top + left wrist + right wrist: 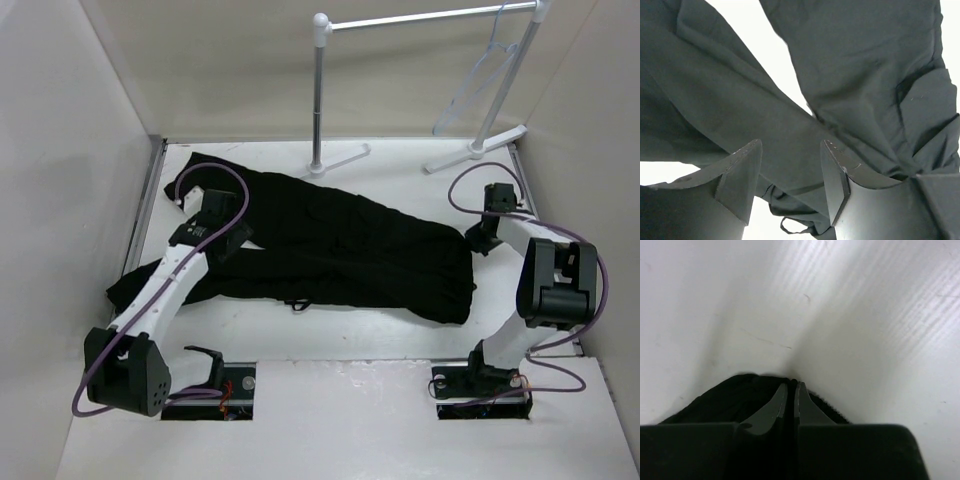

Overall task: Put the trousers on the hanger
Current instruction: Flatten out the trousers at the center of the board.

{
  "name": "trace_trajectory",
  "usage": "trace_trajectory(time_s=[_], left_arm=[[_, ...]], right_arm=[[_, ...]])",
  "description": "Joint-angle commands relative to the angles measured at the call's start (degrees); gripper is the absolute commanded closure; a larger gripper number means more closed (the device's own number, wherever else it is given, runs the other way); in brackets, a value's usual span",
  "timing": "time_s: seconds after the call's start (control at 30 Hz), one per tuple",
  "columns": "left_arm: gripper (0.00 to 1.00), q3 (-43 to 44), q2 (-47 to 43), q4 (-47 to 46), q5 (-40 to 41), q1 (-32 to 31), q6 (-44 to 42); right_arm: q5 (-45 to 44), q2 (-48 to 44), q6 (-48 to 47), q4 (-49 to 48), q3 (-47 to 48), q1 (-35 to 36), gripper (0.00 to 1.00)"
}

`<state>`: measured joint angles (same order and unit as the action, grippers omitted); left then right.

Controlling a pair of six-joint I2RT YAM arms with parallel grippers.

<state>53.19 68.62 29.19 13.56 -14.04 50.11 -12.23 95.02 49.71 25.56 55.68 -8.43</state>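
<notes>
The black trousers lie crumpled across the white table, stretching from far left to right of centre. My left gripper hovers over their left part. In the left wrist view its jaws stand open, with folded dark cloth below them and nothing pinched. My right gripper sits at the garment's right end. The right wrist view shows it shut on a thin edge of the black fabric. The pale hanger hangs from the rack at the back right, well away from both grippers.
A white tube garment rack stands at the back, with its feet on the table close to the trousers' far edge. White walls enclose the table on the left, back and right. Purple cables loop off both arms.
</notes>
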Motion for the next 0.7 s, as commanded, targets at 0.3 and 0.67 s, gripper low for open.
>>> trace_trajectory(time_s=[0.3, 0.67], left_arm=[[0.51, -2.0, -1.4, -0.9, 1.5, -2.4, -0.4], [0.46, 7.4, 11.7, -7.6, 0.8, 5.2, -7.7]], right_arm=[[-0.2, 15.5, -0.2, -9.6, 27.0, -2.6, 0.79], [2.7, -7.4, -2.2, -9.9, 11.7, -0.1, 0.43]])
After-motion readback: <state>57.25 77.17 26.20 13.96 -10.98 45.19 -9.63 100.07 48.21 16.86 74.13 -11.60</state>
